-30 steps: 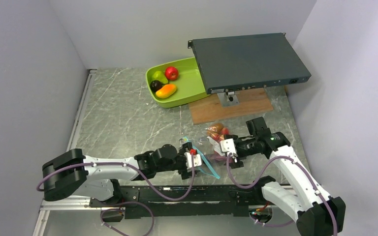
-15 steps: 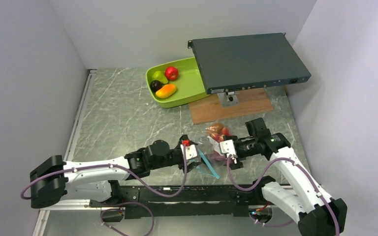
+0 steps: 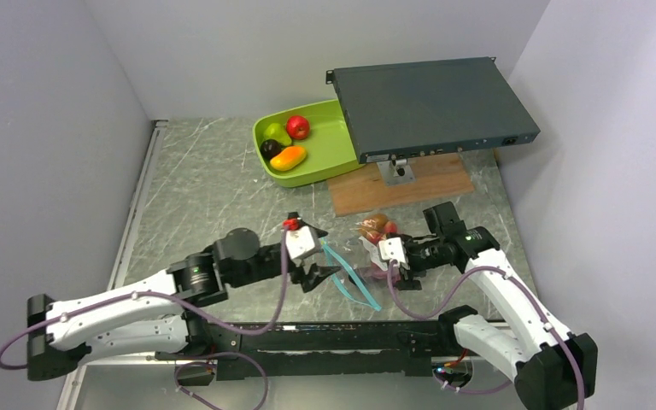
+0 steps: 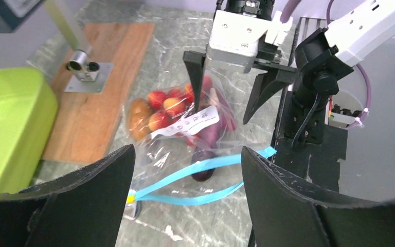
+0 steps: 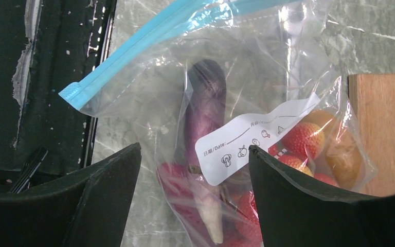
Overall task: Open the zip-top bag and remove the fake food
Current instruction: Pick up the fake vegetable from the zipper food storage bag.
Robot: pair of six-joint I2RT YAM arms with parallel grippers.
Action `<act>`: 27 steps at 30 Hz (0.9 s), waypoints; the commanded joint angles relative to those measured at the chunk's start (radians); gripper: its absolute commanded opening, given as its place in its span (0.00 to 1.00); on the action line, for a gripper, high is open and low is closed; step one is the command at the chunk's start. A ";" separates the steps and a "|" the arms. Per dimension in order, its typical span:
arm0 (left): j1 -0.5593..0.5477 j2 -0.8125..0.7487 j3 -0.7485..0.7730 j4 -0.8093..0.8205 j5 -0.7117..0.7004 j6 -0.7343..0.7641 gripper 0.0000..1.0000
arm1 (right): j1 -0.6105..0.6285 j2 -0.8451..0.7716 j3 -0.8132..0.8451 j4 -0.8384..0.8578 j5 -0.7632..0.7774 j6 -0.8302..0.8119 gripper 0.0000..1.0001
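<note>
The zip-top bag lies on the marble table between my two grippers, its blue zip strip parted into an open loop facing my left gripper. Inside the bag are fake food pieces: a purple eggplant, red berry-like fruits and an orange-brown piece. My left gripper is open and empty, a short way left of the bag's mouth; it also shows in the left wrist view. My right gripper is open, its fingers hovering above the bag, as the right wrist view shows.
A lime-green tray at the back holds a red apple, green pear, dark plum and orange mango. A dark flat device stands on a post over a wooden board. Walls close both sides.
My left gripper has risen higher above the table. The blue zip strip now lies more spread open. The right arm has barely moved.
</note>
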 commanded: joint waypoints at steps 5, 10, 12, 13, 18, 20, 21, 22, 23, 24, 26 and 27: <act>-0.004 -0.249 -0.182 -0.119 -0.045 0.077 0.83 | -0.079 -0.005 0.028 0.007 -0.066 -0.018 0.78; -0.004 -0.257 -0.373 0.080 0.015 0.069 0.81 | -0.115 -0.004 0.024 0.008 -0.094 -0.020 0.78; -0.003 -0.228 -0.409 0.115 -0.009 0.093 0.79 | -0.116 0.009 0.019 0.019 -0.096 -0.013 0.78; -0.003 -0.213 -0.425 0.137 -0.008 0.115 0.77 | -0.116 0.017 0.015 0.027 -0.094 -0.007 0.78; 0.012 -0.137 -0.440 0.216 0.047 0.208 0.52 | -0.110 0.036 0.013 0.044 -0.091 0.003 0.78; 0.034 -0.106 -0.430 0.238 0.101 0.206 0.46 | -0.110 0.035 0.013 0.050 -0.083 0.011 0.78; 0.050 -0.090 -0.427 0.258 0.136 0.198 0.46 | -0.110 0.033 0.011 0.052 -0.080 0.012 0.78; 0.063 -0.069 -0.425 0.279 0.177 0.187 0.46 | -0.111 0.031 0.009 0.056 -0.078 0.015 0.78; 0.075 -0.048 -0.420 0.302 0.213 0.174 0.46 | -0.112 0.028 0.007 0.056 -0.076 0.016 0.78; 0.081 -0.020 -0.412 0.320 0.244 0.163 0.45 | -0.113 0.027 0.006 0.057 -0.075 0.016 0.78; 0.082 0.039 -0.387 0.335 0.274 0.154 0.45 | -0.114 0.026 0.004 0.058 -0.074 0.019 0.78; 0.082 0.079 -0.371 0.331 0.283 0.154 0.45 | -0.116 0.026 0.003 0.058 -0.074 0.019 0.78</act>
